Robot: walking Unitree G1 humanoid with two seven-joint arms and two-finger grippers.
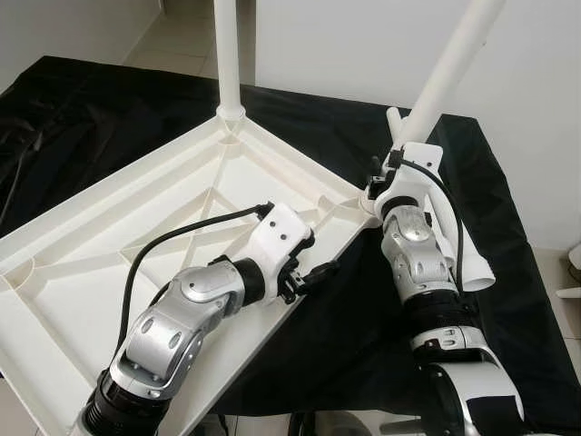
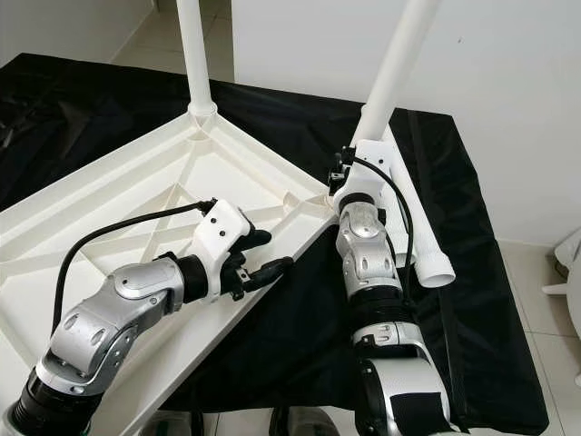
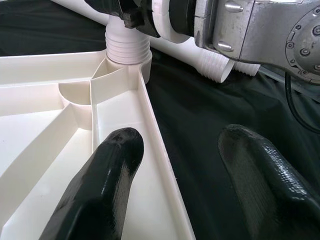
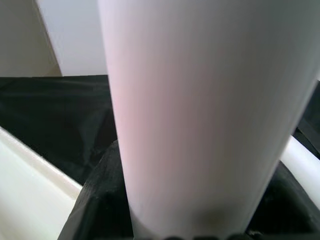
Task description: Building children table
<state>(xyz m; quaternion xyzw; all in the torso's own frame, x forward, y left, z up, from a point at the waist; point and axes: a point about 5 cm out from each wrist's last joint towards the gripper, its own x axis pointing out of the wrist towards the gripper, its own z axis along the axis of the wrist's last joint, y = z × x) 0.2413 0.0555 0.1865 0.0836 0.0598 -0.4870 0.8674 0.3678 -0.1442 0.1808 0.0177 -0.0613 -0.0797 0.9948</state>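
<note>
The white plastic tabletop (image 1: pixel 109 263) lies upside down on a black cloth, ribs facing up. One white leg (image 1: pixel 227 54) stands upright in its far corner socket. A second white leg (image 1: pixel 449 64) leans at the right corner, its threaded end (image 3: pixel 125 47) sitting at the socket. My right gripper (image 1: pixel 392 163) is shut on this leg just above the corner; the tube (image 4: pixel 200 100) runs between its black fingers. My left gripper (image 1: pixel 313 268) is open and straddles the tabletop's right rim (image 3: pixel 155 145), one finger inside the tray, the other over the cloth.
A spare white leg (image 1: pixel 467 263) lies on the black cloth (image 1: pixel 526 300) beside my right arm, open end toward me. The cloth's right edge gives way to pale floor, with a white object (image 1: pixel 572 263) there. A white wall stands behind.
</note>
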